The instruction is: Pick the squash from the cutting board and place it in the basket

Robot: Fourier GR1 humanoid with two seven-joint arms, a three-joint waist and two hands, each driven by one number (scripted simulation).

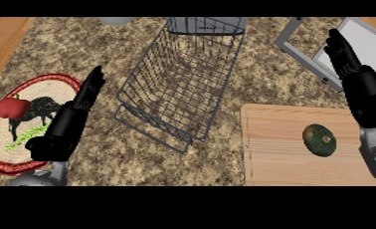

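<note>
A dark green round squash (320, 140) lies on the light wooden cutting board (279, 158) at the lower right. The grey wire basket (183, 81) stands in the middle of the counter, with nothing inside it. My right hand (349, 71) is at the right edge, fingers straight and pointing away, above and just right of the squash, not touching it. My left hand (73, 116) is at the lower left, fingers straight, left of the basket and holding nothing.
A red-rimmed plate (55, 80) with a dark animal picture sits at the left, a red pepper-like object (13, 107) on it. A grey-framed tray (316, 49) lies at the upper right. A grey round object (116, 20) shows at the top edge.
</note>
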